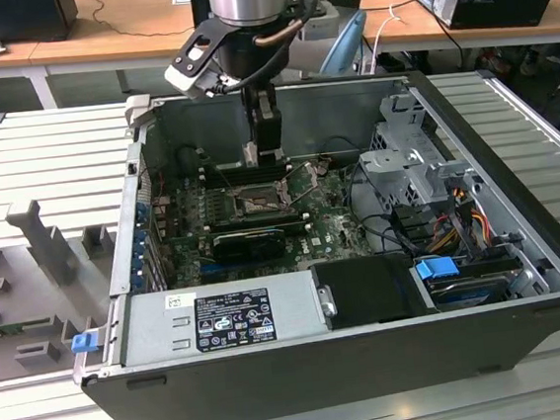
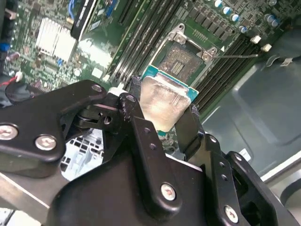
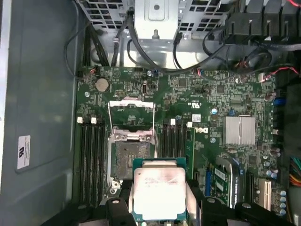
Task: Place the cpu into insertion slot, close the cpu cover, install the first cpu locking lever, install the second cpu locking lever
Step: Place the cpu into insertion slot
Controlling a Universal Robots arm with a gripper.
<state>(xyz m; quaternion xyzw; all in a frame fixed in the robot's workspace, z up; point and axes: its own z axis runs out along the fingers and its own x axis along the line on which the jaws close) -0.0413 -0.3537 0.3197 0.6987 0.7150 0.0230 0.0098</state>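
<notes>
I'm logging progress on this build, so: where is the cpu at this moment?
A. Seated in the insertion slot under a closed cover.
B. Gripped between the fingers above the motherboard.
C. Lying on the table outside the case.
B: in both wrist views the cpu is clamped by the gripper, and the insertion slot beyond it lies bare.

nothing legible. psu label (image 1: 233, 319), black w/ white panels: print too small to read. white sticker (image 3: 23, 151) on case wall (image 3: 42, 70) and mobo sticker (image 3: 195, 117): blurred. cpu (image 3: 159, 193) top: faint marks, unreadable.
</notes>
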